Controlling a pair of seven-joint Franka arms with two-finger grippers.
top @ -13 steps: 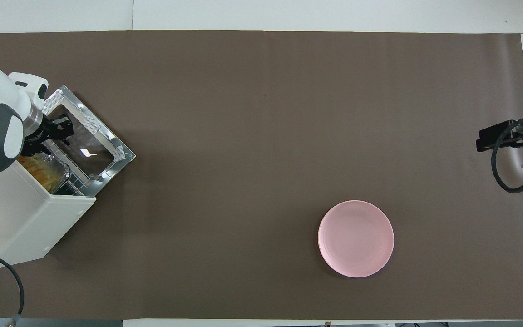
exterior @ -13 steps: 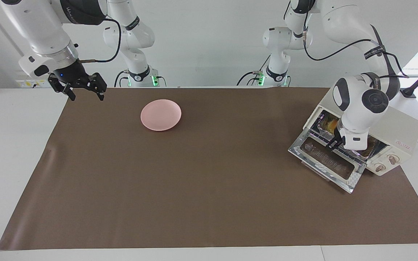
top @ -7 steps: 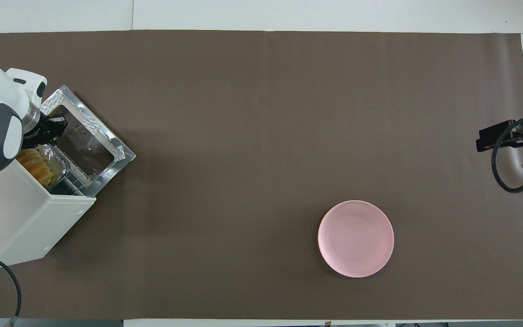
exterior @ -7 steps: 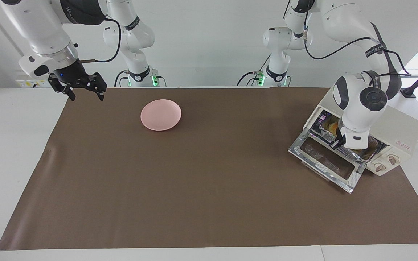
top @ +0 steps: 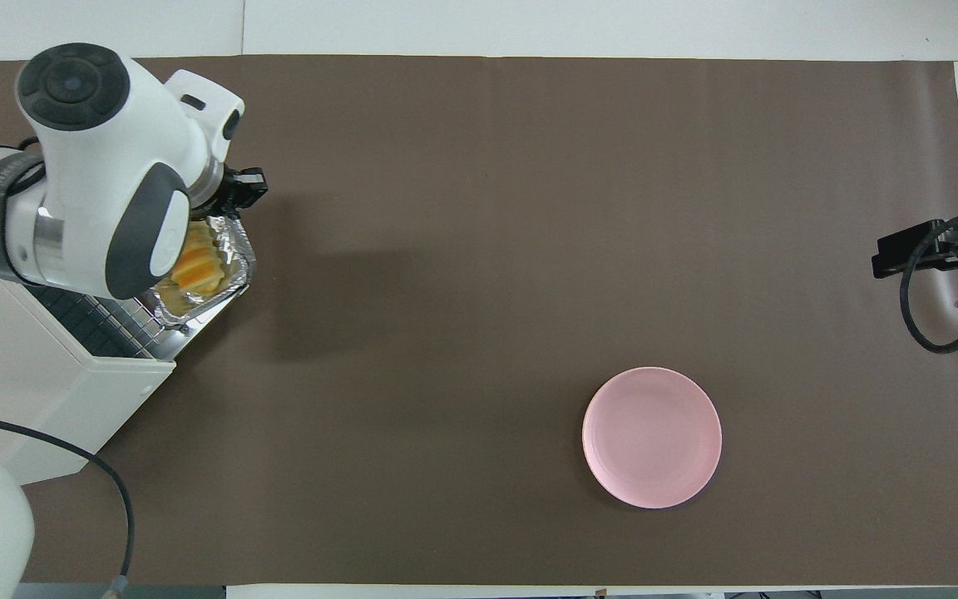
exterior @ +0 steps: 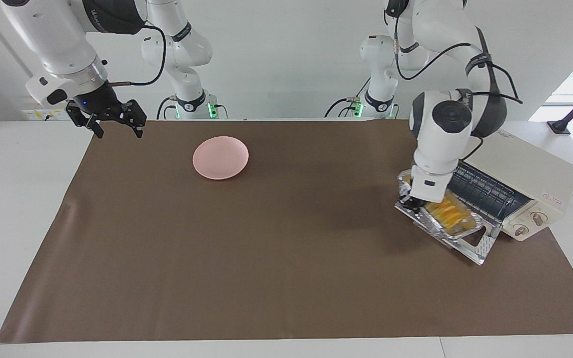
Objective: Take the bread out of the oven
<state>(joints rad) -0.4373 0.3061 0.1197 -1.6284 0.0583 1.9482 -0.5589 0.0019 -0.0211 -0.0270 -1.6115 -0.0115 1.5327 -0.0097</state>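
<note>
The bread [exterior: 448, 212] [top: 195, 266], a golden-orange ridged loaf, lies in a silver foil tray [exterior: 458, 229] [top: 234, 279]. The tray sits outside the oven's mouth, over the dropped-down glass door [exterior: 483, 244]. The cream-white oven [exterior: 525, 171] [top: 38, 391] stands at the left arm's end of the table, its wire rack [exterior: 485, 191] bare. My left gripper [exterior: 410, 203] [top: 244, 185] is shut on the tray's rim at the end farthest from the oven. My right gripper [exterior: 118, 130] [top: 895, 254] hangs open and waits over the middle of the mat's edge at the right arm's end.
A round pink plate [exterior: 221, 157] [top: 652, 437] lies on the brown mat [exterior: 266, 248], nearer to the robots than the mat's middle, toward the right arm's end. The oven's two knobs [exterior: 529, 223] face away from the robots.
The left gripper closed on the foil tray's rim and drew the tray with the bread out of the oven onto the open door. The right arm has not moved.
</note>
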